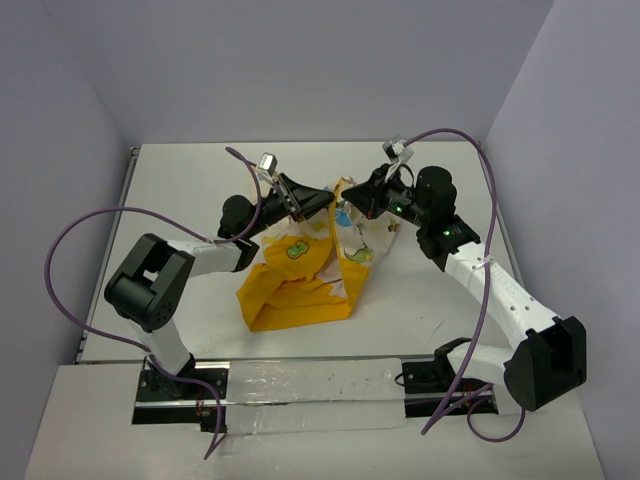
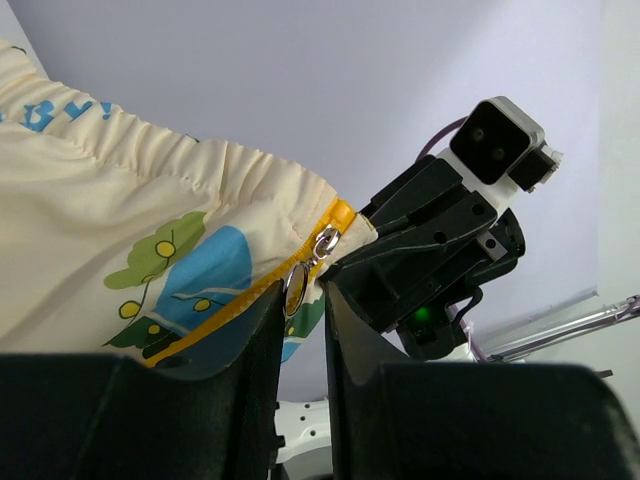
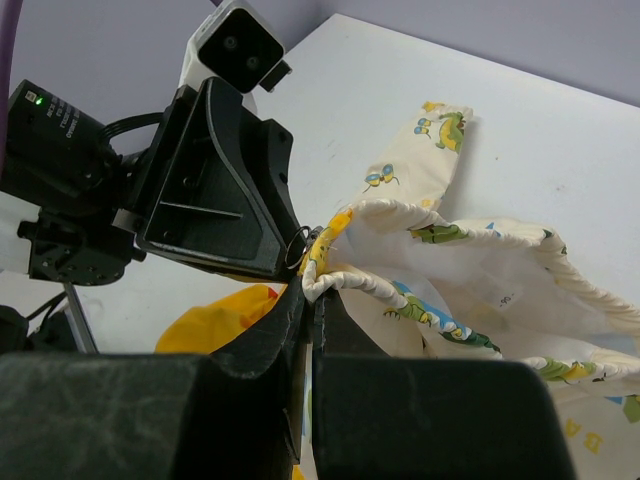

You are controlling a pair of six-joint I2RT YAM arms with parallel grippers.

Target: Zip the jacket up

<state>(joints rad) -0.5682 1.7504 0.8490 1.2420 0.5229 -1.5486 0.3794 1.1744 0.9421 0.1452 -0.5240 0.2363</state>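
Observation:
The jacket hangs off the table between both grippers, its cream animal print up and its yellow part resting on the table. My right gripper is shut on the rolled cream hem beside the yellow zip end, at the jacket's top. My left gripper faces it from the left. Its jaws stand a narrow gap apart, and the metal ring pull under the zip slider hangs between the tips, close to the left finger. The ring also shows in the right wrist view.
The white table is boxed in by pale walls on three sides. Purple cables loop out from both arms. The right arm's wrist camera sits close in front of the left gripper.

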